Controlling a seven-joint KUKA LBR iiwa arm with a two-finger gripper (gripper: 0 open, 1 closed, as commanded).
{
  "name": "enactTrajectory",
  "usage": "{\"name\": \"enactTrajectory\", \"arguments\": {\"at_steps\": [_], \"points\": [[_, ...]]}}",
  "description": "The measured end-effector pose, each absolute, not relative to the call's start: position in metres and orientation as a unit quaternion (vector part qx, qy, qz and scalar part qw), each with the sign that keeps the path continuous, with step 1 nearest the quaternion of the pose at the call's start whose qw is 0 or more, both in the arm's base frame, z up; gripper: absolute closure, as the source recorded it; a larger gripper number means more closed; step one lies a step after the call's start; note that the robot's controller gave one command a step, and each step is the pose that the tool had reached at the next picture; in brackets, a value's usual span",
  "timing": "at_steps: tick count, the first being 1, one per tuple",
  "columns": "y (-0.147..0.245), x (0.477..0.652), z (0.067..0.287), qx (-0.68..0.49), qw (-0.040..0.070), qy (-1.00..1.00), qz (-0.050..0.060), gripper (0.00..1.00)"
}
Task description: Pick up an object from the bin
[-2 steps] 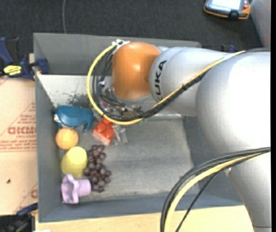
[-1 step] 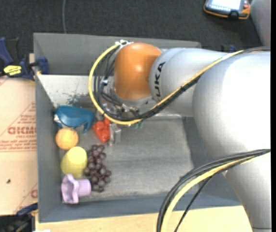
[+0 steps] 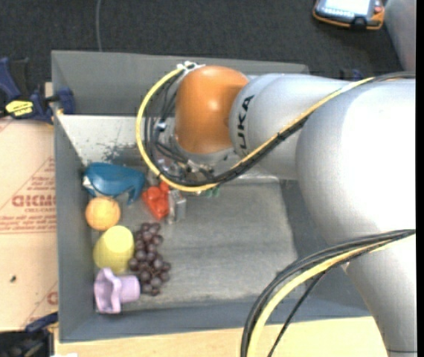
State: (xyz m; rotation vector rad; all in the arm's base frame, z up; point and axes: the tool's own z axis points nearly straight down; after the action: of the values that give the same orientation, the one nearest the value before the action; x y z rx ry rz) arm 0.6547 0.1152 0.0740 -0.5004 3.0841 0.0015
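A bulky silver-grey robot arm (image 3: 331, 147) with smooth, rounded links carries black KUKA lettering (image 3: 242, 129) on its side. A glossy orange domed cover (image 3: 204, 110) caps the wrist. Yellow and black cables (image 3: 140, 121) loop around it, above a grey metal gripper (image 3: 175, 201).

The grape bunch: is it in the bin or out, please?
In: the grape bunch lies on the bin floor, beside the yellow object.

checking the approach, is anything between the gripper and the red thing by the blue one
Nothing visible. The gripper is close on the right of the red thing. The blue thing lies to its left, the grapes below, neither in between.
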Motion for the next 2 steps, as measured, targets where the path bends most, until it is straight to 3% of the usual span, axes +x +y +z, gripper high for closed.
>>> {"name": "enactTrajectory", "arguments": {"at_steps": [2], "points": [[0.115, 0.656, 0.090, -0.159, 0.012, 0.987, 0.001, 1.00]]}}
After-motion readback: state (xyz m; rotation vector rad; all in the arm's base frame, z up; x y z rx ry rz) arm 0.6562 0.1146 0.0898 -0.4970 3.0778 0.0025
